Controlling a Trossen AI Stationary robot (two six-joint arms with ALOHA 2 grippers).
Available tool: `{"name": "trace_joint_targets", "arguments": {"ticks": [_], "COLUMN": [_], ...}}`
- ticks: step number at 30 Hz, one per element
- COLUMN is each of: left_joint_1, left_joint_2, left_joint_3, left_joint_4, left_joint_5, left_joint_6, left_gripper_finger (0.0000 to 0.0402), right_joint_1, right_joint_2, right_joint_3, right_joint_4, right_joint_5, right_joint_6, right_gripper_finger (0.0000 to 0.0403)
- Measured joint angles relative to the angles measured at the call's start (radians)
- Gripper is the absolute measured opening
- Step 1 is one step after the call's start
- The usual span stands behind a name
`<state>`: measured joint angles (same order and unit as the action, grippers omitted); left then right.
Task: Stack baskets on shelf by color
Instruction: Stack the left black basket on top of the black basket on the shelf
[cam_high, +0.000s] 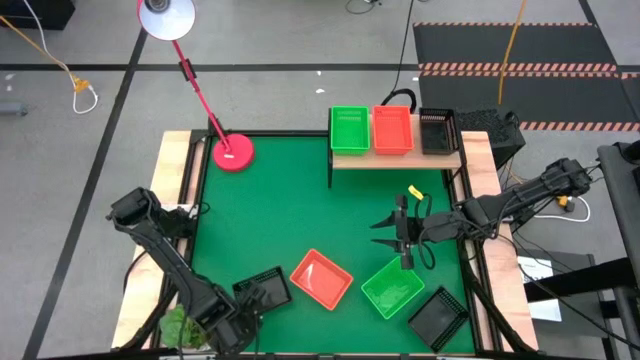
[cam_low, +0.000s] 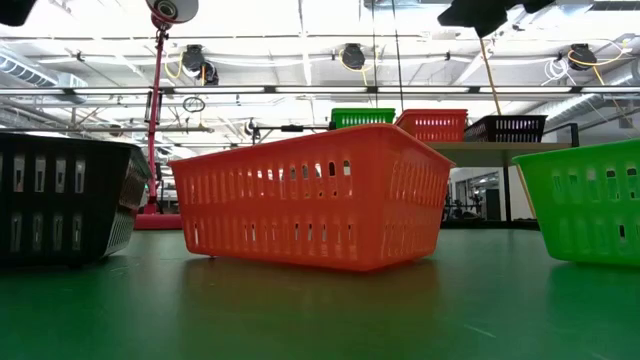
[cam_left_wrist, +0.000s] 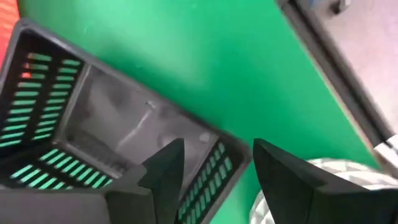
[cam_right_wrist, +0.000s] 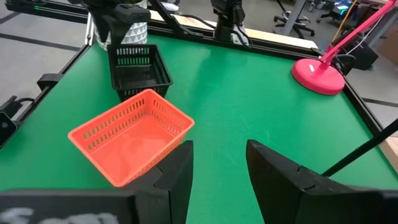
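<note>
Your left gripper (cam_left_wrist: 214, 165) straddles the black basket's (cam_left_wrist: 106, 130) wall, fingers parted. Your right gripper (cam_high: 403, 232) hangs released above the green basket (cam_high: 392, 288)

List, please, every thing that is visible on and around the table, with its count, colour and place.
baskets on the shelf: 3, green, orange-red, black, side by side in one row
baskets on the table: 4, black at near left, orange-red in near middle, green right of it, black at near right corner
shelf: 1, light wood, far right of table
lamp: 1, red base, white shade, far left corner
table: 1, green top
left hand: open, over rim of near-left black basket
right hand: open, above table, just beyond green basket
</note>
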<state>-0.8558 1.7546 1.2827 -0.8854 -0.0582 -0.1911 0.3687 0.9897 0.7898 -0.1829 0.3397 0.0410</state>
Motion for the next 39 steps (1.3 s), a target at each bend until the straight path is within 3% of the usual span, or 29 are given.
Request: {"name": "trace_joint_targets", "arguments": {"ticks": [10, 18, 28, 39], "left_joint_1": [0.013, 0.070, 0.181, 0.342], "left_joint_2": [0.005, 0.006, 0.006, 0.006], "left_joint_3": [-0.002, -0.003, -0.003, -0.066], "left_joint_4": [-0.007, 0.089, 0.102, 0.049], "left_joint_5": [-0.026, -0.058, -0.221, -0.253], "left_joint_6": [0.051, 0.059, 0.086, 0.080], "left_gripper_finger": [0.0173, 0.0165, 0.0165, 0.0166], "right_joint_1": [0.000, 0.000, 0.000, 0.000], "right_joint_2": [0.000, 0.000, 0.000, 0.000], "right_joint_3": [0.000, 0.000, 0.000, 0.000], "right_joint_4": [0.000, -0.001, -0.001, -0.001], "right_joint_5": [0.000, -0.001, -0.002, -0.005], "right_joint_6": [0.000, 0.000, 0.000, -0.001], "right_gripper_finger": [0.0142, 0.0142, 0.0142, 0.0142]}}
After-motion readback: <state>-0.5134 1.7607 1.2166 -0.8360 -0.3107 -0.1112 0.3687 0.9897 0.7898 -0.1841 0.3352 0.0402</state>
